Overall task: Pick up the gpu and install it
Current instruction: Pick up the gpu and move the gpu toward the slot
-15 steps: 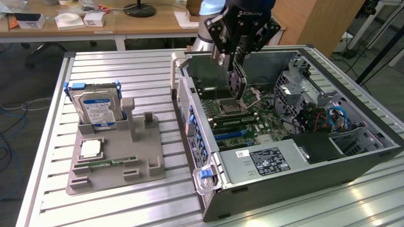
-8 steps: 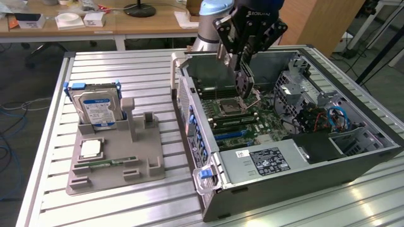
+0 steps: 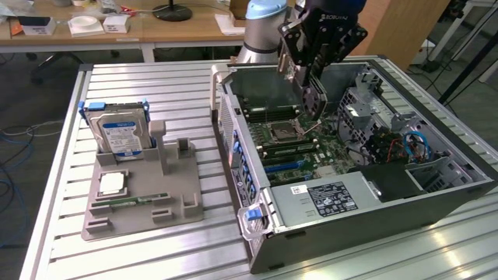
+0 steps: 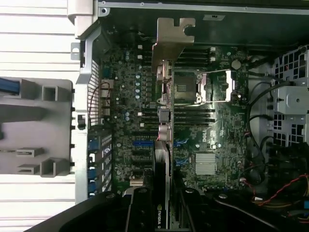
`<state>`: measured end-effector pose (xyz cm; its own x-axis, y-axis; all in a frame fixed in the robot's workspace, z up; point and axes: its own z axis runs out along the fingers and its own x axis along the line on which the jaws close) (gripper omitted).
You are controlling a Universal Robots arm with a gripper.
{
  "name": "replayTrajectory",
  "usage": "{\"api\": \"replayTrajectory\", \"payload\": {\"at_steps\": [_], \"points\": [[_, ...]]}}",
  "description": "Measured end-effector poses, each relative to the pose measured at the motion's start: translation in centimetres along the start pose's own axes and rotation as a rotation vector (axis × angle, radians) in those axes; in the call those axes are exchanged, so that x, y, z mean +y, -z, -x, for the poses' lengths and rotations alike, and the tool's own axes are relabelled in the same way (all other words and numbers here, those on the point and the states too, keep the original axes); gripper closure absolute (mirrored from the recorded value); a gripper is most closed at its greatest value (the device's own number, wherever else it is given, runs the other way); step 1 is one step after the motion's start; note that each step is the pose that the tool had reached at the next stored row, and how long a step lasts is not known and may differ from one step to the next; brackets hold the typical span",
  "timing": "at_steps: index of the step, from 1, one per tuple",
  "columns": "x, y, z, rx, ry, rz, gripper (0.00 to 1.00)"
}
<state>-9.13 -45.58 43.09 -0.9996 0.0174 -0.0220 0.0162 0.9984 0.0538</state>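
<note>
**GPU in the grip, over the open case**

From my station I see the gpu [image 3: 313,104] clamped edge-on between the fingers of the gripper [image 3: 300,71], hanging above the open computer case [image 3: 350,239]. In the wrist view the gpu [image 4: 163,159] runs as a thin dark line across the motherboard [image 4: 222,135], its grey metal bracket at the far end, and the gripper [image 4: 161,212] is closed on the near end. The card is held well above the board. Its lower edge is clear of the board. On the exterior view's left, well apart from the case, a grey holder [image 3: 140,204] on the slatted table [image 3: 155,81] carries the upright hard drive [image 3: 121,137] and the flat memory stick [image 3: 128,202]
</note>
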Motion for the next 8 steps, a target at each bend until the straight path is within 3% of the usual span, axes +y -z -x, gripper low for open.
{"api": "replayTrajectory", "payload": {"at_steps": [2, 8], "points": [[0.02, -0.03, 1.3, 0.0003, 0.006, 0.0002, 0.74], [0.03, -0.06, 2.6, 0.0006, 0.012, 0.0002, 0.74]]}}
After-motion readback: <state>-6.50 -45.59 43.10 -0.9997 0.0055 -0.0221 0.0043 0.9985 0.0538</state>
